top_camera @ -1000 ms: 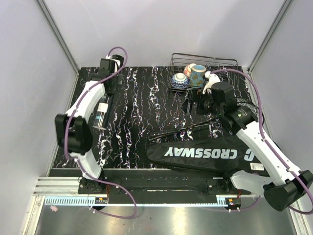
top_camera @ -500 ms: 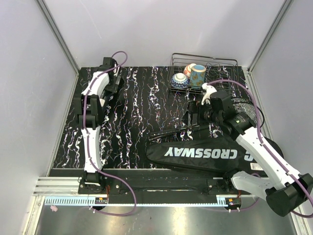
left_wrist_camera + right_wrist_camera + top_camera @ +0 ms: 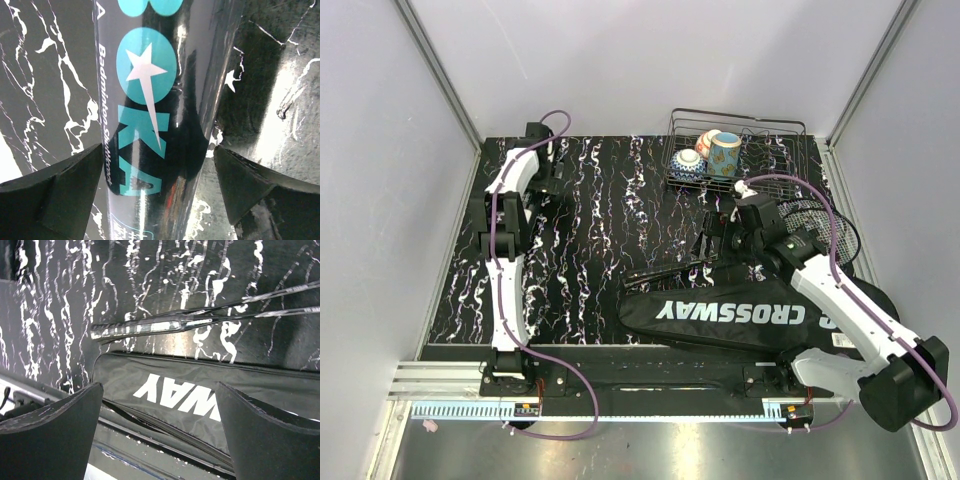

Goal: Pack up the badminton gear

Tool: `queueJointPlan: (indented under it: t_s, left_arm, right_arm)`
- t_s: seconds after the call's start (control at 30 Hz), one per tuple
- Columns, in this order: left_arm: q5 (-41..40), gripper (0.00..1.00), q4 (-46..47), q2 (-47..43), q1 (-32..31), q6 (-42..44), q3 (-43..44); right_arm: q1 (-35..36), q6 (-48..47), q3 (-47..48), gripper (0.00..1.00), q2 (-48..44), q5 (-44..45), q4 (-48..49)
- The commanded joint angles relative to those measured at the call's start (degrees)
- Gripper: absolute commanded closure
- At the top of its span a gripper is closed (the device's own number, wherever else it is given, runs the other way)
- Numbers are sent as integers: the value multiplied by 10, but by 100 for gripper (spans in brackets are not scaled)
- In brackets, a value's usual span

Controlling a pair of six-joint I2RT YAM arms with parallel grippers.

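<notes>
The dark tube with teal letters (image 3: 150, 100) lies on the marble table and fills the left wrist view; in the top view the left arm hides it. My left gripper (image 3: 156, 150) is open, one finger on each side of the tube, not touching it. The black "CROSSWAY" bag (image 3: 740, 312) lies along the front edge. The black racket's shaft (image 3: 690, 265) lies just behind it, its strung head (image 3: 820, 218) partly under my right arm. My right gripper (image 3: 715, 240) is open and empty above the racket handle (image 3: 140, 327) and the bag (image 3: 180, 390). No shuttlecocks show.
A wire basket (image 3: 740, 118) with painted ceramic cups (image 3: 725, 150) stands at the back right, just behind my right wrist. Grey walls close in the table on the left, the back and the right. The left arm lies stretched along the table's left side.
The left arm has straightened from an elbow-out pose to lie along the left side, over the tube. The right gripper has moved nearer, toward the racket handle and bag.
</notes>
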Motion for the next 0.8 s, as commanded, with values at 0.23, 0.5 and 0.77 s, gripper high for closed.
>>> queueJointPlan:
  t_s: [0.23,0.5,0.77]
  left_arm:
    - [-20,1,-29,-134,2,-142,-5]
    - [86,3,48,-348,-59,-211,-174]
    - [335,18,235,-559,-281,-151,-449]
  right_arm:
    - [-57,171,-23,0,56,129,-1]
    - [-142,218,-54,0,82,132,36]
    - [-172,253,-99,0,23,166,-28]
